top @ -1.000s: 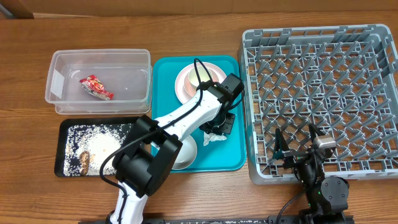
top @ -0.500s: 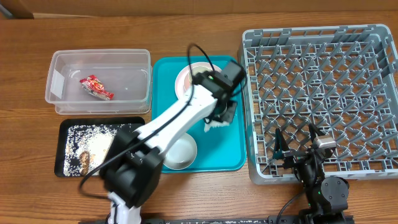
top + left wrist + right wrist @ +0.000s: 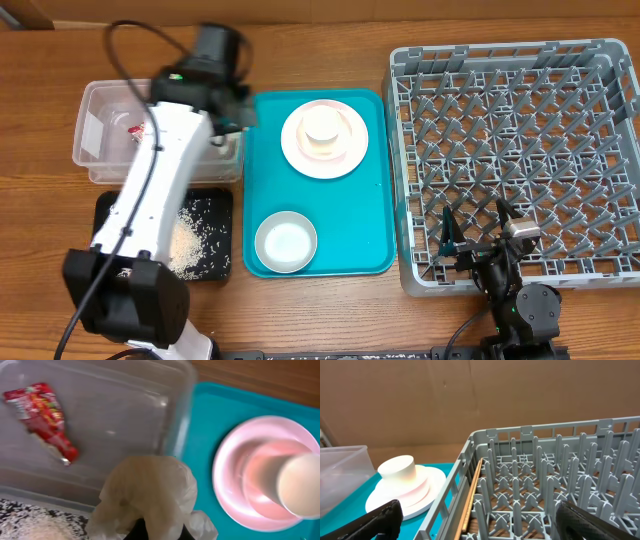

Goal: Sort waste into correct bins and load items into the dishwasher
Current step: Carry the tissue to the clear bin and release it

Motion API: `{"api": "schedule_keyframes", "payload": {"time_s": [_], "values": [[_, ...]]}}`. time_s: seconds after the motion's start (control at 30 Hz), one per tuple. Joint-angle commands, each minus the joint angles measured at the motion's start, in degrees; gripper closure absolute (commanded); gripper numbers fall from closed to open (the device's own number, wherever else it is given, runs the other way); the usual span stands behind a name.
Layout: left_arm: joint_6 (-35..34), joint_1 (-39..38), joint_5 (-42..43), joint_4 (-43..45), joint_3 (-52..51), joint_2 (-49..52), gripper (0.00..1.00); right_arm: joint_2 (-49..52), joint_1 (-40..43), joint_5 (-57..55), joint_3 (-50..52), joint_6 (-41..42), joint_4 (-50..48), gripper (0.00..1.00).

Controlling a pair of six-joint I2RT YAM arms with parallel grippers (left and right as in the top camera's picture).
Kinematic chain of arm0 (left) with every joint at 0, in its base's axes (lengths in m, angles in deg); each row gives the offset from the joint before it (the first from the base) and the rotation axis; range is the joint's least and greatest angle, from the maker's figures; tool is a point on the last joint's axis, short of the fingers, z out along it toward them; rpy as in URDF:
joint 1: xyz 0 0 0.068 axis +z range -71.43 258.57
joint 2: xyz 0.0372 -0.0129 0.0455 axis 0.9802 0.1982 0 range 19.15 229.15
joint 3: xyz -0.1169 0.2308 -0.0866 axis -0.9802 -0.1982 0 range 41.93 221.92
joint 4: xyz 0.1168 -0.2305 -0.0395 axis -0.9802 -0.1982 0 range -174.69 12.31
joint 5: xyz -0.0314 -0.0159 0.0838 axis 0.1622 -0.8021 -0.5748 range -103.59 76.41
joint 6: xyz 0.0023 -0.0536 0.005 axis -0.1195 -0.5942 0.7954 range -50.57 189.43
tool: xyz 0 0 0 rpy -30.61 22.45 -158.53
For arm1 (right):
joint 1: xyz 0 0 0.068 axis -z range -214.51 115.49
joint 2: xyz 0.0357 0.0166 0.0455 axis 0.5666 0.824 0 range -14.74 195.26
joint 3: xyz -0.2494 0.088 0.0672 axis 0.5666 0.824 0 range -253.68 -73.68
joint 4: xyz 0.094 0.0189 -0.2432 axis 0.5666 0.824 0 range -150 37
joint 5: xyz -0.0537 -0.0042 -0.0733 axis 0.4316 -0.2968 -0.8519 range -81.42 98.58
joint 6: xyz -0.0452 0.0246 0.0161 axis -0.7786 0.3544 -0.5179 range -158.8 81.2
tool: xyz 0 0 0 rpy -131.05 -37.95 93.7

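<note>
Up close, napkin (image 3: 147, 492) by tub (image 3: 100, 390) wall, unclear overhead

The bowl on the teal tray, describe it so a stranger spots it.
Left of the big grey dish rack lies a teal tray. The bowl sits in its corner nearest the black tray; unlike the pink plate, it carries nothing.

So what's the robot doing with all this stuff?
It's tidying up after a meal. The left gripper holds a crumpled napkin over the edge of the clear tub, where a red wrapper already lies. The plate with a cup on it and a bowl sit on the teal tray, not yet in the grey dish rack. The right gripper rests open by the rack.
</note>
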Motion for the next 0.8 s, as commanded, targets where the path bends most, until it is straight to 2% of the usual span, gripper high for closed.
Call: {"api": "schedule_keyframes", "payload": {"time_s": [0.0, 0.2, 0.23, 0.27, 0.33, 0.37, 0.4, 0.6, 0.7, 0.77], "values": [[-0.6, 5.0, 1.3, -0.2, -0.2, 1.8, 0.96, -0.7, -0.2, -0.1, 0.6, 0.1, -0.5, 0.00], [-0.6, 7.7, 1.1, 0.1, -0.5, 6.5, 0.95, -0.7, -0.2, -0.1, 0.6, 0.1, -0.5, 0.00], [-0.3, 7.8, 1.1, 0.4, -0.5, 7.4, 0.92, -0.7, -0.2, -0.1, 0.6, 0.1, -0.5, 0.00], [0.0, 7.8, 1.1, 0.6, -0.5, 8.0, 0.79, -0.7, -0.2, -0.1, 0.6, 0.1, -0.5, 0.00], [0.1, 7.8, 1.1, 0.5, -0.5, 8.7, 0.43, -0.7, -0.2, -0.1, 0.6, 0.1, -0.5, 0.00], [0.1, 7.9, 1.1, 0.5, -0.4, 8.7, 0.31, -0.7, -0.2, -0.1, 0.6, 0.1, -0.5, 0.00], [0.1, 8.0, 1.1, 0.6, -0.4, 8.7, 0.27, -0.7, -0.2, -0.1, 0.6, 0.1, -0.5, 0.00], [1.0, 8.0, 3.4, -1.6, 2.9, 7.0, 0.26, -0.7, -0.2, -0.1, 0.6, 0.1, -0.5, 0.00], [1.7, 7.5, 10.0, -3.8, 5.2, 5.6, 0.27, -0.7, -0.2, -0.1, 0.6, 0.1, -0.5, 0.00], [2.8, 6.9, 17.3, -3.6, 5.6, 4.4, 0.28, -0.7, -0.2, -0.1, 0.6, 0.1, -0.5, 0.00]]}}
